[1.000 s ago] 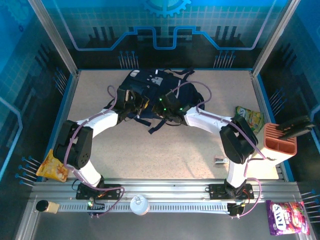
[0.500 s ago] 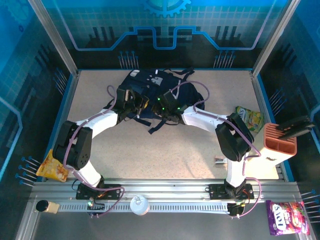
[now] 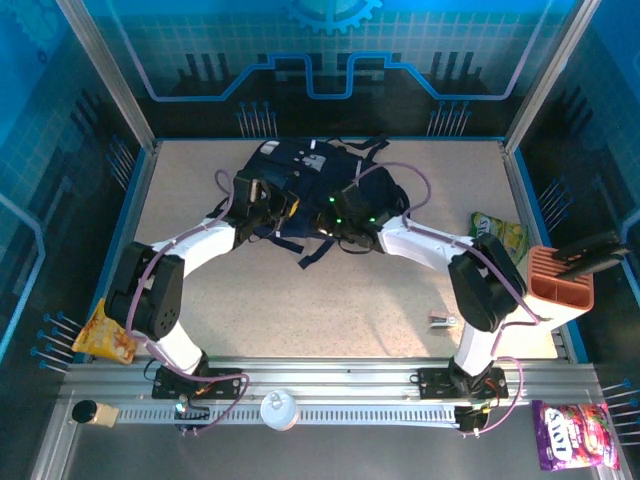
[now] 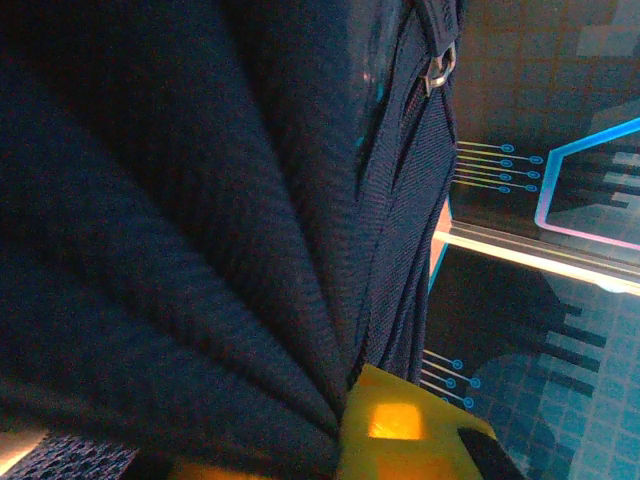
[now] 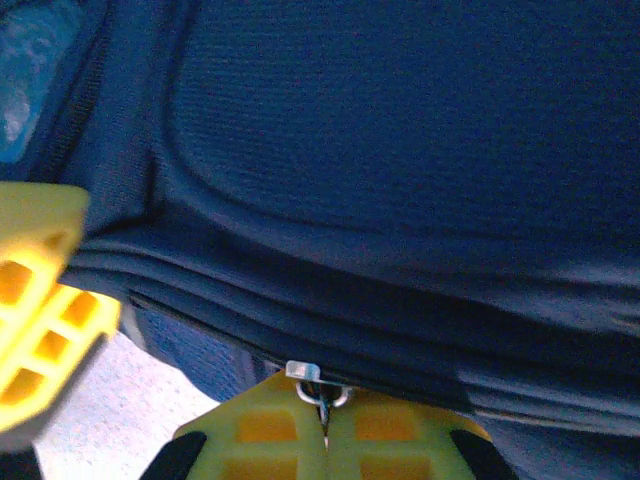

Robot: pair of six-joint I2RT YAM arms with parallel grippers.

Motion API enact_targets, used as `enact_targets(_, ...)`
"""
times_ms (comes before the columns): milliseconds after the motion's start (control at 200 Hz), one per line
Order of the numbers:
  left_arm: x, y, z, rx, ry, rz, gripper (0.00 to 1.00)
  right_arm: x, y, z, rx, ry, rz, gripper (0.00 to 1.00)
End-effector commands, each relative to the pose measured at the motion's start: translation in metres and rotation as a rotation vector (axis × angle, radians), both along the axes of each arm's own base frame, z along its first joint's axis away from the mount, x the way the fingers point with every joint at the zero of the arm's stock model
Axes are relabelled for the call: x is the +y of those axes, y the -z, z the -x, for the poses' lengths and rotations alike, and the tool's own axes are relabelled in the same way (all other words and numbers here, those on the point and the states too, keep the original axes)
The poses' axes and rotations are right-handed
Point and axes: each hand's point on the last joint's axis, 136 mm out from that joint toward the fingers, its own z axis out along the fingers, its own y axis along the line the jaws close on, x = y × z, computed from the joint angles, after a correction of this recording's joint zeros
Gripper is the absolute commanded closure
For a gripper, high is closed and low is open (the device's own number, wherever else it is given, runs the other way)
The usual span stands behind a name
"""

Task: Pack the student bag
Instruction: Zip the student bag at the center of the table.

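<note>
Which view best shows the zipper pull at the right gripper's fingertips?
The right wrist view: the zipper pull sits close up, pinched by the shut right gripper on the student bag. In the top external view it is too small to tell; the left wrist view gives bunched bag fabric.

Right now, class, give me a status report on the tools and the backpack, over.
Left tool shut on backpack fabric. Right tool shut on zip pull. Loose strap lying in front.

Both arms reaching forward, elbows out, wrists angled in toward each other. My left gripper [image 3: 280, 208] is pinched on the student bag [image 3: 300, 165], right gripper [image 5: 325, 425] clamped on its zipper pull [image 5: 318, 385].
</note>
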Motion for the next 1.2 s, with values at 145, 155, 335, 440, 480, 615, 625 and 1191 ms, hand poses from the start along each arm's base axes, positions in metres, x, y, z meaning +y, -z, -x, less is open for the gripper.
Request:
enact_targets(145, 0.001, -0.025, -0.005, -0.097, 0.05, -0.011, 1.0, -0.065, 0.022, 0.023, 0.076, -0.033, 0.196, 0.98)
enact_targets(155, 0.001, -0.025, -0.005, -0.096, 0.051, -0.01, 1.0, -0.067, 0.023, 0.024, 0.077, -0.033, 0.203, 0.98)
enact_targets(335, -0.003, -0.028, -0.005, -0.101, 0.07, 0.003, 1.0, -0.06, 0.008, 0.014, -0.009, -0.126, 0.244, 0.9)
enact_targets(440, -0.004, -0.028, -0.005, -0.103, 0.076, 0.005, 1.0, -0.048, 0.0, 0.008, -0.058, -0.198, 0.249, 0.77)
enact_targets(480, -0.004, -0.028, -0.005, -0.102, 0.076, 0.004, 1.0, -0.046, 0.001, 0.006, -0.059, -0.212, 0.254, 0.73)
enact_targets(615, -0.004, -0.029, -0.005, -0.103, 0.078, 0.006, 1.0, -0.041, 0.005, 0.001, -0.056, -0.225, 0.268, 0.71)
enact_targets(625, -0.004, -0.029, -0.005, -0.103, 0.077, 0.006, 1.0, -0.041, 0.006, 0.001, -0.056, -0.226, 0.267, 0.71)
enact_targets(1191, -0.005, -0.03, -0.004, -0.1, 0.075, 0.014, 1.0, -0.028, 0.015, 0.009, 0.035, -0.045, 0.186, 0.62)
